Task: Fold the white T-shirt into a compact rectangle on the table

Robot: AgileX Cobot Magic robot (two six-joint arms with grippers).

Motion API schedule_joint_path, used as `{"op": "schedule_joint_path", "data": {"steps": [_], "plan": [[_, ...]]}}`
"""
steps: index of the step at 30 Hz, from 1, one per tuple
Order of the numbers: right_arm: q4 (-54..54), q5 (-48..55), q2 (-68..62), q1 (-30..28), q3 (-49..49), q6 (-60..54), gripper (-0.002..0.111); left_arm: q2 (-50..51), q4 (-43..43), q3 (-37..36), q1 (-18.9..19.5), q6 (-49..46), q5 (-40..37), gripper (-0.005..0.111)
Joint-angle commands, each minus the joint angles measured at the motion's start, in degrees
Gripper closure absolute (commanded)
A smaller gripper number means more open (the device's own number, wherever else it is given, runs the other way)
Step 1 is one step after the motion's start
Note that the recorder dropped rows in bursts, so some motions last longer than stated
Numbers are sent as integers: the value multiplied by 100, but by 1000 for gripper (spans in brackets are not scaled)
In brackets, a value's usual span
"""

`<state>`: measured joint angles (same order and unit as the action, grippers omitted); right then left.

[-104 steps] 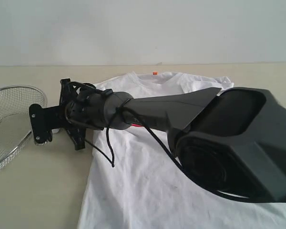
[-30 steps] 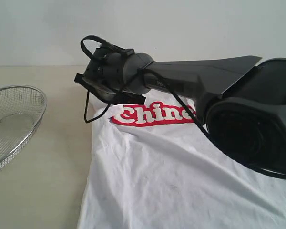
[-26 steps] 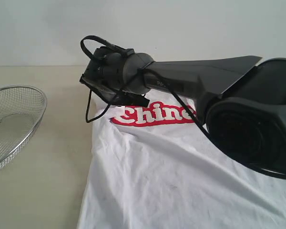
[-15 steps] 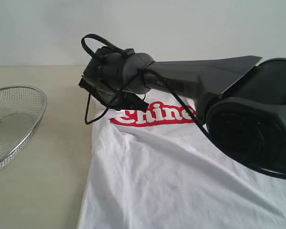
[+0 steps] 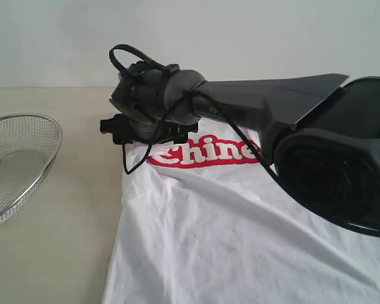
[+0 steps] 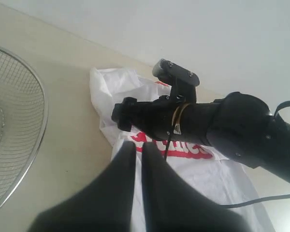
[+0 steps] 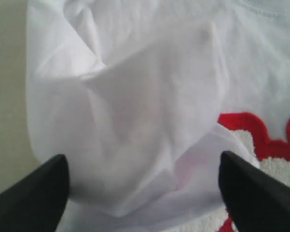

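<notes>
The shirt point(image 5: 202, 234) lies on the table point(image 5: 57, 240). The right gripper point(image 7: 145, 191) is over its bunched corner at 11 o'clock, fingers wide apart, holding nothing. The left gripper point(image 6: 138, 179) is pinched together.

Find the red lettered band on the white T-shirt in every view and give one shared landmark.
Exterior view: red band mid-frame, just below the black arm.
Left wrist view: red band mid-picture, partly hidden behind that arm.
Right wrist view: red band in the picture's lower right corner.
Shared landmark: the beige table along the white T-shirt edge.
</notes>
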<state>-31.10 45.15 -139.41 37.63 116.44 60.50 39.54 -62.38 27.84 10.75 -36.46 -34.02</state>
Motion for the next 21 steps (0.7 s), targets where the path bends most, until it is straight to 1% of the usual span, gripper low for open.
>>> {"op": "schedule_joint_path", "data": {"steps": [1,4,8,12,13,14,15,17,19,20,21], "plan": [[286,53,225,-49,26,-736,31,-19,10,-27,2,-71,-38,102],[271,43,500,-49,26,-761,38,-19,10,-27,2,-91,-38,102],[270,195,864,-49,26,-761,35,-19,36,-27,2,-155,-27,102],[278,767,1097,-38,26,-958,36,-19,51,-27,2,-197,-103,102],[300,943,1160,-38,26,-1041,39,-19,51,-27,2,-230,-146,102],[362,1180,1195,-38,26,-1188,44,-19,51,-27,2,-302,-221,102],[410,1394,1223,-38,26,-1336,53,-19,51,-27,2,-367,-316,102],[526,1749,1275,-38,26,-1468,72,-19,51,-27,2,-499,-486,102],[572,2096,1340,-27,26,-1396,98,-19,96,-27,2,-512,-574,102],[570,2274,1362,-27,26,-1342,108,-19,113,-27,2,-512,-605,102],[478,2442,1411,6,14,-1249,107,-19,164,-27,2,-512,-631,102]]}}
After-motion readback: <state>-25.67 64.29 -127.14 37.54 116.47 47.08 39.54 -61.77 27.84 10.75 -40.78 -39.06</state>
